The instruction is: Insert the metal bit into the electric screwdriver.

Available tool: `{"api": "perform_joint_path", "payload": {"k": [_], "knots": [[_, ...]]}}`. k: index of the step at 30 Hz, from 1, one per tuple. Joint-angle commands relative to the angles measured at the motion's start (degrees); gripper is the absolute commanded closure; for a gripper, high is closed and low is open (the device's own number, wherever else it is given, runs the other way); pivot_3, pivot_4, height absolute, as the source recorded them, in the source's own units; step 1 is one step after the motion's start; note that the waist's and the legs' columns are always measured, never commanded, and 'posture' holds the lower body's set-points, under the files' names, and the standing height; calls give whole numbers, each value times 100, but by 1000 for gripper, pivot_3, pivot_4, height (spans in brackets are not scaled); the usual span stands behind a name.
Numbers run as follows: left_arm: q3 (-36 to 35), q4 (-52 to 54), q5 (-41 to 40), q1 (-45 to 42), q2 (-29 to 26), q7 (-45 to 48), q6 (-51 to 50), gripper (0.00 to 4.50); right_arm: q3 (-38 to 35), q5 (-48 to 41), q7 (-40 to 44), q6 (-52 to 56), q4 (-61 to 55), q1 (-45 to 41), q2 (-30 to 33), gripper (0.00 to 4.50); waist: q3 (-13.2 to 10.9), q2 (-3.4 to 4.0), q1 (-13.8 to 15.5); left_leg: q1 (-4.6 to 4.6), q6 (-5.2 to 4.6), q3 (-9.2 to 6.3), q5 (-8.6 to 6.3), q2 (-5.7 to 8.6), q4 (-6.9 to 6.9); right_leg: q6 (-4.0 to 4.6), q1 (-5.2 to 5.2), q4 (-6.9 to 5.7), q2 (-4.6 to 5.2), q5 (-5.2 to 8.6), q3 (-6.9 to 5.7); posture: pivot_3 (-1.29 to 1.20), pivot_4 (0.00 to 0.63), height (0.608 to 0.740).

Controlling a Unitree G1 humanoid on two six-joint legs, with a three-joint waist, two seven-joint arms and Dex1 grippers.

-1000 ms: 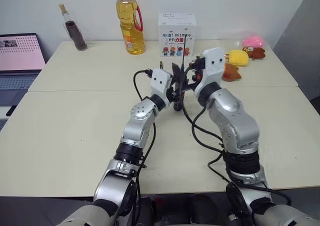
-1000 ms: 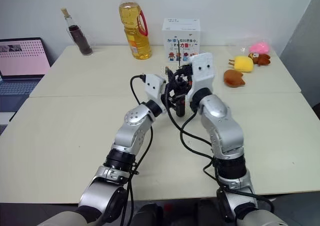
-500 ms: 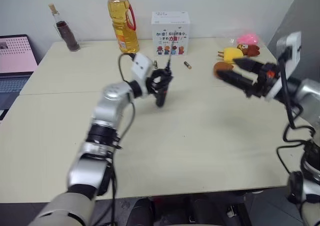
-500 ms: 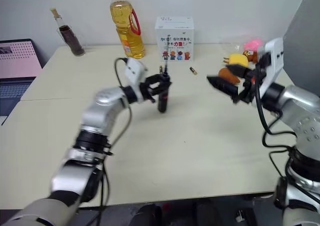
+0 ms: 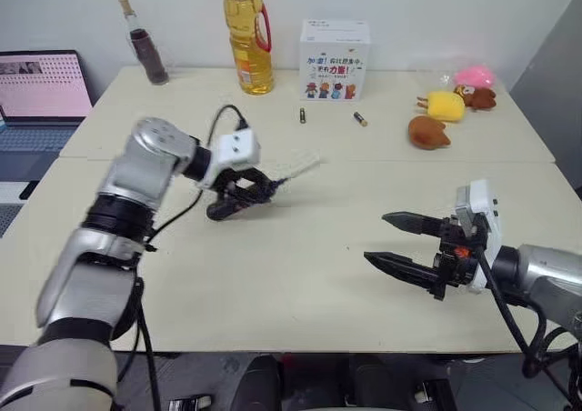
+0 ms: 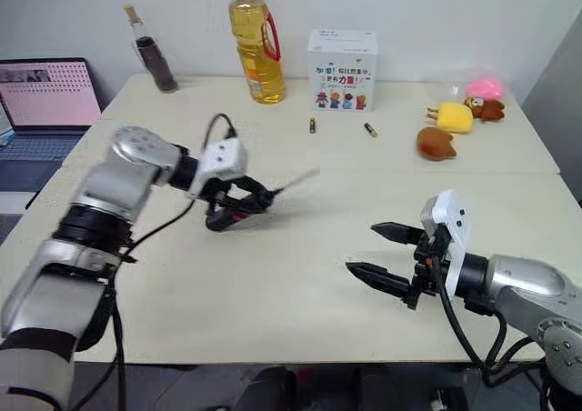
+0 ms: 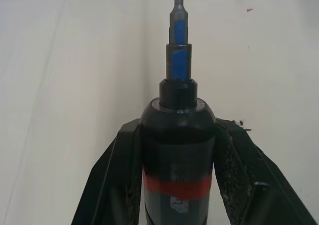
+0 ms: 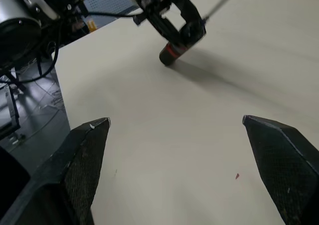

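Screwdriver (image 5: 238,198) with bit (image 5: 298,168) clamped in left hand (image 5: 245,189); right hand (image 5: 393,240) spread, empty.

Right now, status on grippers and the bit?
Left gripper shut on black-and-red pen-shaped electric screwdriver. Thin grey metal bit seated in its tip. Right gripper open, empty. Nothing in the way.

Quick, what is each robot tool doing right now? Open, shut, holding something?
Left tool: shut on the electric screwdriver, with the metal bit sticking out of its tip.
Right tool: open, holding nothing.
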State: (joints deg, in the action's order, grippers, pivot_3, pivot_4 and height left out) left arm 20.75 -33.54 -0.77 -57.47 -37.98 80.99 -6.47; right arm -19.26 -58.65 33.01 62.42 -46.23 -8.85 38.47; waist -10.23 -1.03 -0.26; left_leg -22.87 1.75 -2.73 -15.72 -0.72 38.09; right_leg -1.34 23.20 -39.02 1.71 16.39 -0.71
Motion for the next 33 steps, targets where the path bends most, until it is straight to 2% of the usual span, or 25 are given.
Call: {"api": "perform_joint_path", "payload": {"k": [1,7,15,16,19,27,28,31,33], "knots": [[-1,-824,352,-94,464,-652,664,2838,84,521,-129,-508,-216,276,205,20,-2,-3,12,3,0,0,0,0,1,0,-2,-1,0,0,-2,0,150,740],[-59,-1779,657,-255,923,-920,1146,2838,210,1396,-343,-1347,-85,426,176,20,-3,-6,-6,3,-1,-1,-1,0,0,0,2,-5,-6,0,-4,0,150,740],[-84,-2624,966,-400,1221,-1294,1666,2838,662,1726,-332,-1847,-51,419,30,20,-1,-4,31,5,-1,-2,0,1,4,0,-3,-9,-4,-1,-7,0,150,740],[-127,-2674,945,-412,1242,-1316,1686,2500,732,1754,-338,-1873,-62,417,11,6,-1,-4,33,7,-1,-2,0,1,6,0,-6,-10,-3,-1,-7,0,150,740],[-348,-2584,732,-507,1207,-1053,1680,1850,898,1790,-336,-1926,2,352,-16,0,-2,-6,17,10,-1,-2,1,0,9,1,-8,-16,-4,-4,-9,0,150,740],[-1028,-1379,125,-476,148,-119,1106,162,810,1793,215,-2137,422,271,319,0,-4,-9,-78,5,-2,0,0,-2,2,1,4,-8,-6,-3,-7,0,150,740],[-1124,-1234,45,-428,-29,-8,1032,31,785,1805,381,-2204,555,235,418,0,-4,-8,-90,6,-2,-1,0,-3,2,1,4,-8,-6,-3,-7,0,150,740],[-1428,-825,-251,-200,-582,340,625,31,737,1877,963,-2418,1094,59,770,0,-4,-8,-133,8,-2,-1,0,-3,3,1,2,-10,-6,-3,-6,0,150,740],[-1666,-568,-357,78,-897,211,418,31,749,2020,1308,-2657,1602,-141,952,0,-3,-7,-152,11,-2,-1,0,-3,2,1,2,-10,-6,-3,-4,0,150,740]]}}
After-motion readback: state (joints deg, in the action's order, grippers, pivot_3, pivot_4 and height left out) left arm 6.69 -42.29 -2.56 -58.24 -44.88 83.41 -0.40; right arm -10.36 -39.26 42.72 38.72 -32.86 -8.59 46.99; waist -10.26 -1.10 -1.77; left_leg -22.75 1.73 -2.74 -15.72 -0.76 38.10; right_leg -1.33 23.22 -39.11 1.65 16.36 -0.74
